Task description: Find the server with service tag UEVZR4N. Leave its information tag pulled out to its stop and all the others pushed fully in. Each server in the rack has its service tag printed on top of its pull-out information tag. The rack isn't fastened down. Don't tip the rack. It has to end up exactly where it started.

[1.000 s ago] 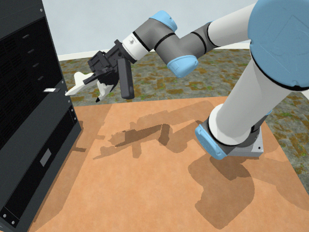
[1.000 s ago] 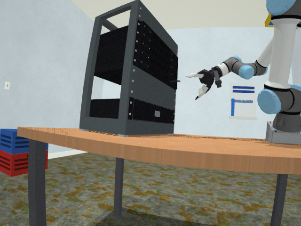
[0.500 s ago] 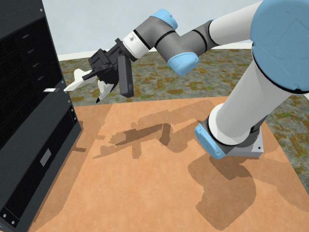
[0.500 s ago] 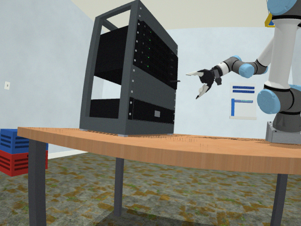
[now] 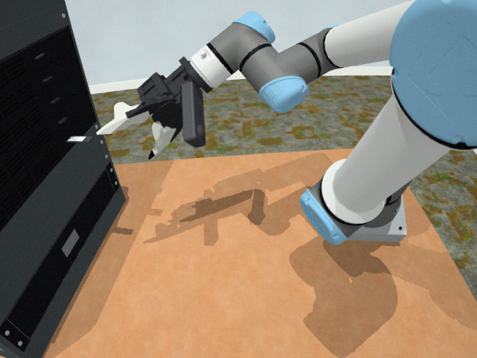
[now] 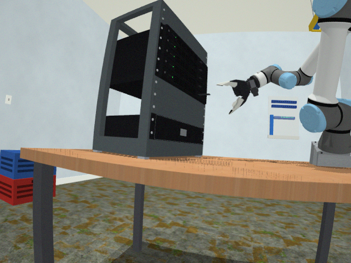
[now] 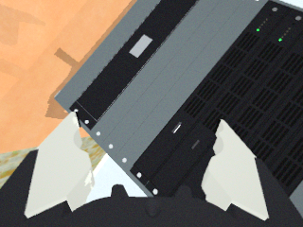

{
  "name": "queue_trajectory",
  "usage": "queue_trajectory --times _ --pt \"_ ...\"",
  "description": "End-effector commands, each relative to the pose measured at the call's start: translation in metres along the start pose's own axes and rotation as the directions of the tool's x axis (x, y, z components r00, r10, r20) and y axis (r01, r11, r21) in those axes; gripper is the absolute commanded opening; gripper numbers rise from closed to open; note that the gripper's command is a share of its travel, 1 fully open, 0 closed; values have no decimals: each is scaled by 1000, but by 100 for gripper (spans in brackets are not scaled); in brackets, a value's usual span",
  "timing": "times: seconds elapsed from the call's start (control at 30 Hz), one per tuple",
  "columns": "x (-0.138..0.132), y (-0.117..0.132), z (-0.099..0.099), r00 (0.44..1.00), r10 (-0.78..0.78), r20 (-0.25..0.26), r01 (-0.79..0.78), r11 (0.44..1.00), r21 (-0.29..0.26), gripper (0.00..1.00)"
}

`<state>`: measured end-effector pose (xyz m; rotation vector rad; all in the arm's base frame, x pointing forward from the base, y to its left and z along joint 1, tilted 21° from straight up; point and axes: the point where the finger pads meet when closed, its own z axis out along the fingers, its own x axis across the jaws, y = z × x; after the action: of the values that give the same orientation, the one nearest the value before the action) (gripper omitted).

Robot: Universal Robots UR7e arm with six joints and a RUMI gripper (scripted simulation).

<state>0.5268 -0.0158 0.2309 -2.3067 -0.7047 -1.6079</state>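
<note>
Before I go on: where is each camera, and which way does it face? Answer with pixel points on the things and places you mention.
Top: above the table point(image 5: 231, 277) point(image 6: 181, 183), facing down across it; the arm point(image 5: 361, 154) point(image 6: 331, 64) and gripper point(image 5: 125, 142) point(image 6: 224, 98) point(image 7: 149, 116) show, the rack point(image 5: 34, 192) point(image 6: 151, 85) point(image 7: 156, 85) at left.
Exterior: off to one side, near tabletop height, facing the rack's side and front; arm and gripper at right.
Wrist: on the wrist, looking past the open fingers at the rack's front.
Top and exterior share the pulled-out tag point(image 5: 78, 139) point(image 6: 204, 94).

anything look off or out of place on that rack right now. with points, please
One thing: the lowest tag point(image 5: 80, 139) point(image 6: 204, 94) point(image 7: 176, 128) in the server stack sticks out from the rack point(image 5: 42, 192) point(image 6: 151, 85) point(image 7: 128, 95), while the four above look pushed in. That may be part of the job. Nothing looks spilled or damaged, and the rack stands upright.
</note>
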Motion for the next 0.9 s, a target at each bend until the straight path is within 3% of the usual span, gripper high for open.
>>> queue_trajectory --times 0.0,0.87 --pt "5 2 -3 999 37 -10 -37 999 2 100" --pt "17 3 -10 985 169 -40 -168 986 16 100"
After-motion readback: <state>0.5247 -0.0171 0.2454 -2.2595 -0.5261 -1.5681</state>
